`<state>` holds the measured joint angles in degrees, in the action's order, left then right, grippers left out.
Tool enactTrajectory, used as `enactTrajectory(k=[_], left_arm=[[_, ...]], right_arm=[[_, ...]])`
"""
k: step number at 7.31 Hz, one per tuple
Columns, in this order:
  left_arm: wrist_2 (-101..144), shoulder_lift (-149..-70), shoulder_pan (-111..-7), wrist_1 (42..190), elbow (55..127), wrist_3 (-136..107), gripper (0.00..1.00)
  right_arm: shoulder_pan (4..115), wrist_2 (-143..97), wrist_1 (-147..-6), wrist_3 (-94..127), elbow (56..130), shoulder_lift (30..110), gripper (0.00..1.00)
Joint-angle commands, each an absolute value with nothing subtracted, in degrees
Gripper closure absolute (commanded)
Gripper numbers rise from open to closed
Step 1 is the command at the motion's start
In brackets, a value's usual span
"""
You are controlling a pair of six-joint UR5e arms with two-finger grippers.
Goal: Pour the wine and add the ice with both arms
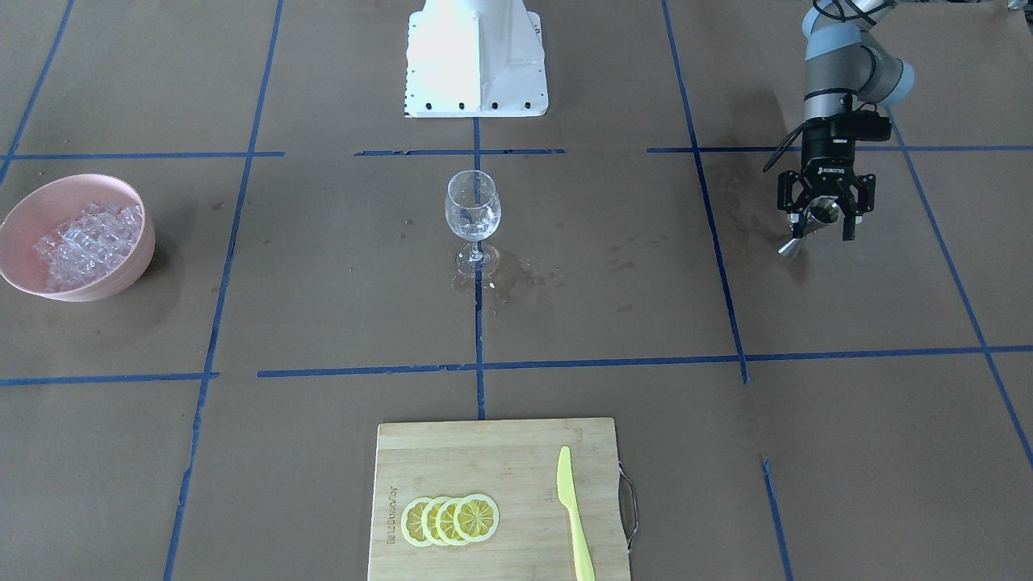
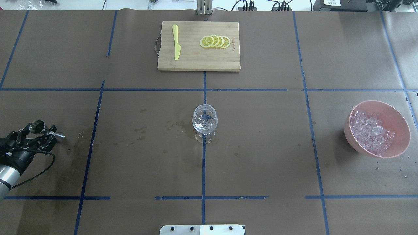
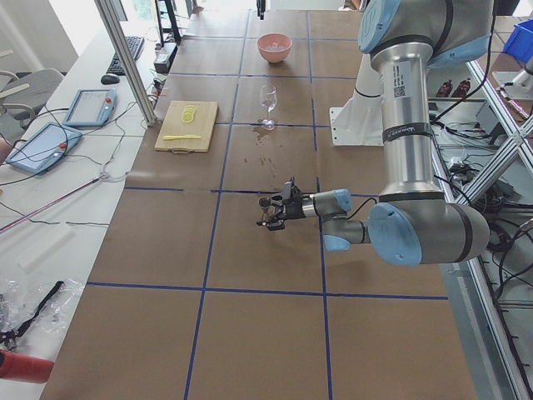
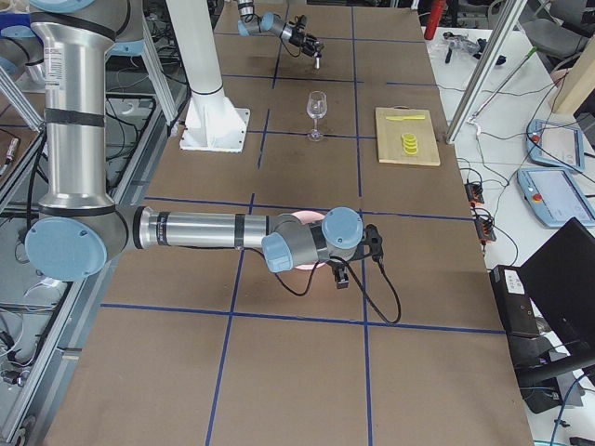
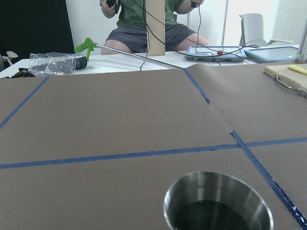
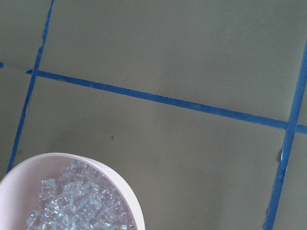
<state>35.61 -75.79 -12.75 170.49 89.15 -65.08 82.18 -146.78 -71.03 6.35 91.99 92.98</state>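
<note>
My left gripper [image 1: 823,216] is closing on a steel jigger [image 1: 807,230] just above the table, far to the left of the wine glass [image 2: 204,121]. In the overhead view the gripper [image 2: 39,132] is at the left edge. The jigger's cup [image 5: 218,203] looks dark inside; I cannot tell if it holds wine. The wine glass [image 1: 473,206] stands upright at the table's middle with a little clear liquid, barely visible. The ice [image 2: 370,132] is heaped in a pink bowl [image 2: 395,120]. My right gripper [image 4: 346,274] hangs over the bowl; it is open.
A wet patch [image 1: 504,278] spreads around the glass's foot. A bamboo cutting board [image 2: 196,60] at the far side carries lemon slices [image 2: 215,41] and a yellow knife [image 2: 176,42]. The white base block [image 1: 476,60] is behind the glass. A few ice bits [image 2: 388,168] lie beside the bowl.
</note>
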Motion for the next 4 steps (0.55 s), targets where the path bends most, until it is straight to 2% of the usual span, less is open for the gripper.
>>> enactTrajectory(k=[1, 3, 4], left_arm=[[35.24, -76.29, -12.66, 170.33, 88.68, -64.87, 0.33], [35.59, -76.29, -11.70, 170.24, 88.59, -64.78, 0.33], [35.60, -76.29, -10.56, 170.24, 88.59, -64.78, 0.38]], right_arm=[[82.18, -146.78, -71.02, 6.42, 91.85, 92.99, 0.00], [82.18, -146.69, -71.02, 6.50, 91.93, 92.99, 0.00], [82.18, -146.78, -71.02, 6.50, 91.85, 92.99, 0.00]])
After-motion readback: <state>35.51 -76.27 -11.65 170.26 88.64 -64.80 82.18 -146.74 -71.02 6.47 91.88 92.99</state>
